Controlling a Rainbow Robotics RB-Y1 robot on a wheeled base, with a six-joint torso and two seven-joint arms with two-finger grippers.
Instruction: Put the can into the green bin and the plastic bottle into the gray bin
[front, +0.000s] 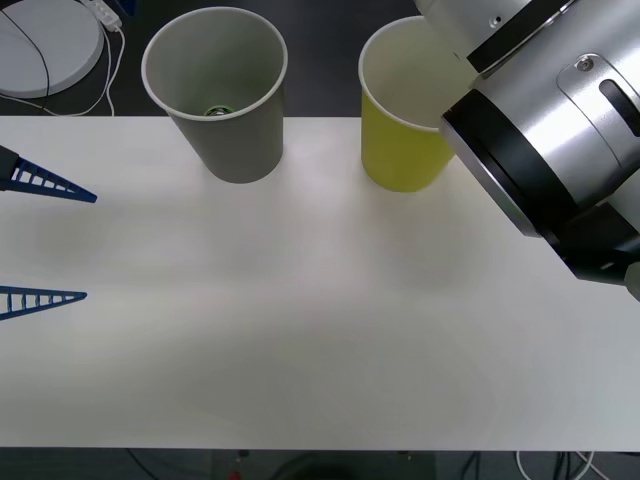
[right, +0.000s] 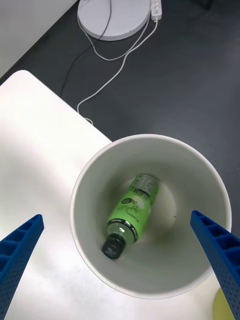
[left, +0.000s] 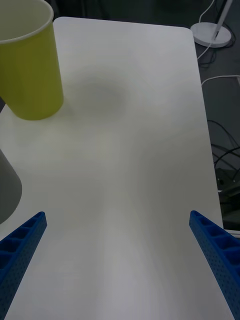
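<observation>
The gray bin stands at the table's back left, the green bin to its right. The plastic bottle lies tilted inside the gray bin, black cap highest; a bit of it shows at the bin's bottom. My right gripper hangs open above the gray bin's mouth, holding nothing. My left gripper stands open over the table's left side, nothing between its fingers, with the green bin and gray bin ahead of it. The can is out of view.
My right arm's silver body looms over the table's right side and covers part of the green bin's rim. A white round lamp base with cables lies on the dark floor beyond the table's far edge.
</observation>
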